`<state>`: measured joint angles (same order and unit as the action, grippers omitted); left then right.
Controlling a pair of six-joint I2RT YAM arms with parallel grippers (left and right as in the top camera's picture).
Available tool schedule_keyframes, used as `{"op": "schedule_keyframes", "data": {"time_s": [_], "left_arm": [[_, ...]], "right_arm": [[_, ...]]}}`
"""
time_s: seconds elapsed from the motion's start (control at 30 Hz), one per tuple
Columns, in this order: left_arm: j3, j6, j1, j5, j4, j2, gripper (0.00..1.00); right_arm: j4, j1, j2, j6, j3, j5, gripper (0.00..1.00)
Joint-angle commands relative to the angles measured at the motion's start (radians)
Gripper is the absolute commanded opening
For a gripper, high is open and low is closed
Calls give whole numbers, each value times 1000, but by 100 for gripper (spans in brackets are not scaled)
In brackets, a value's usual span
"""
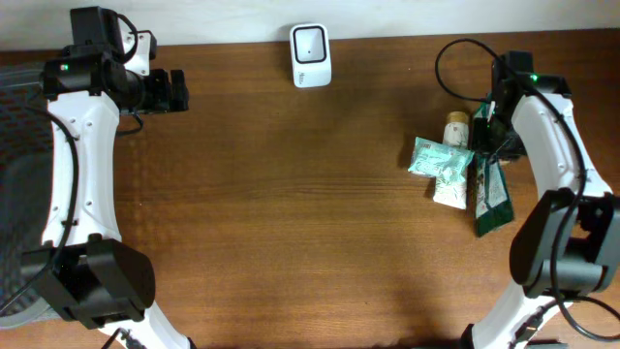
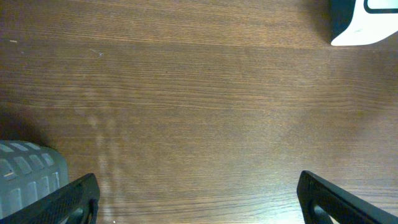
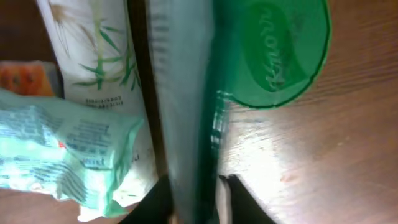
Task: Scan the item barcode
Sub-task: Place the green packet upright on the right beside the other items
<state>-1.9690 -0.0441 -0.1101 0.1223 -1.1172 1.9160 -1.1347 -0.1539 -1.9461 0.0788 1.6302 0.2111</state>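
A green and white packet (image 3: 273,50) runs edge-on between my right gripper's (image 3: 194,205) fingers, which stand a little apart on either side of it. From overhead the packet (image 1: 491,199) lies at the right of the table, below the right gripper (image 1: 492,131). The white barcode scanner (image 1: 310,55) stands at the back middle, and its corner (image 2: 367,25) shows in the left wrist view. My left gripper (image 1: 179,90) hovers at the back left, open wide, and nothing is between its fingers (image 2: 196,199).
A mint-green packet (image 1: 438,157) and a white container with bamboo print (image 1: 450,189) lie just left of the green packet. A grey basket (image 1: 15,116) sits off the left edge. A black cable loops at the back right.
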Motion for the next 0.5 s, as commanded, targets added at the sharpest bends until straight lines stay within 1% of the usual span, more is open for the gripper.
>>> {"op": "schedule_keyframes", "data": {"time_s": [0.0,0.03,0.1,0.17,0.2,0.27,0.3,0.33,0.43,0.47], "left_arm": [[-5,-1,-6,0,1,-9,99],[-5,-1,-6,0,1,-9,99],[-5,-1,-6,0,1,-9,99],[-5,-1,-6,0,1,-9,99],[-5,-1,-6,0,1,-9,99],[-5,-1,-6,0,1,-9,99],[-5,-1,-6,0,1,-9,99],[-5,-1,-6,0,1,-9,99],[-5,-1,-6,0,1,-9,99],[-5,-1,-6,0,1,-9,99]], "right_arm": [[-11,-4,12,3,47,-116,47],[-39,-3,14,3,90,-156,50],[-99,10,23,3,185,-163,53],[-180,18,32,4,307,-163,67],[-245,18,33,7,412,-164,72],[-325,20,33,6,542,-200,72],[-395,31,33,6,648,-256,72],[-436,45,34,3,705,-301,72],[-565,128,47,-20,846,-342,72],[-564,167,73,-19,858,-343,71]]}}
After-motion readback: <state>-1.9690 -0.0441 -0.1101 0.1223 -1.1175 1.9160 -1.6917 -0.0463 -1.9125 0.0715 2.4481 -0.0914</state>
